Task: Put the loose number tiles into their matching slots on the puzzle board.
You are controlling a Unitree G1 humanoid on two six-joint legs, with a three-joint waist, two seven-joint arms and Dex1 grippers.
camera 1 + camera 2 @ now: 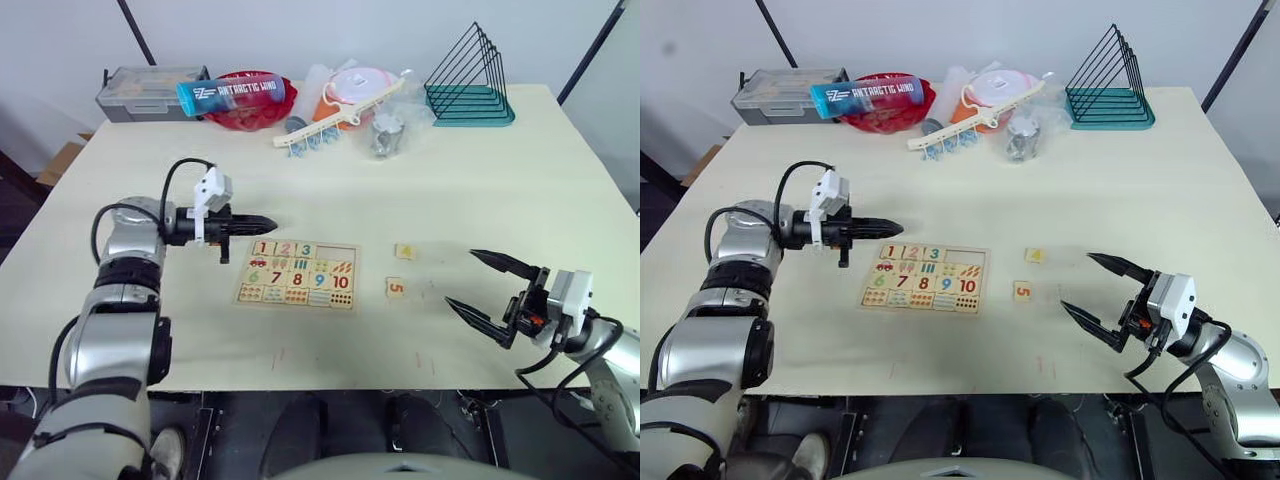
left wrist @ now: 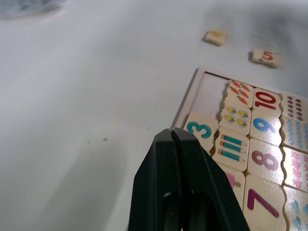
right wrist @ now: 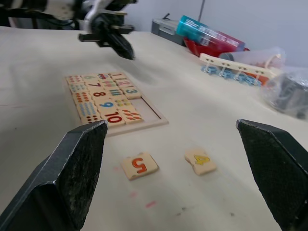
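Puzzle board [image 1: 297,275] lies flat near the middle of the bench [image 1: 520,190], and its top row is partly filled: tiles 1 [image 1: 262,248], 2 [image 1: 284,249] and 3 [image 1: 305,251] sit in the first three slots, reading from the robot's left. The last two slots [image 1: 341,253] at the right end of that row are bare wood (the left wrist view shows the recess beside the 3 clearly empty). So I judge three of five placed, two to go.

Left tool [image 1: 262,222] hovers just past the board's upper left corner, its black fingers pressed together and carrying nothing.

To the right of the board, apart from it, lie the two loose pieces on the bench: tile 5 [image 1: 396,287] nearer the robot, and tile 4 [image 1: 405,251] a little farther back. Both rest face up, and neither touches the other or the board.

Farthest right, the right tool [image 1: 490,292] hangs low over the bench with its fingers spread wide and empty, aimed toward the two tiles but not yet at either. It seems the natural one to fetch them.
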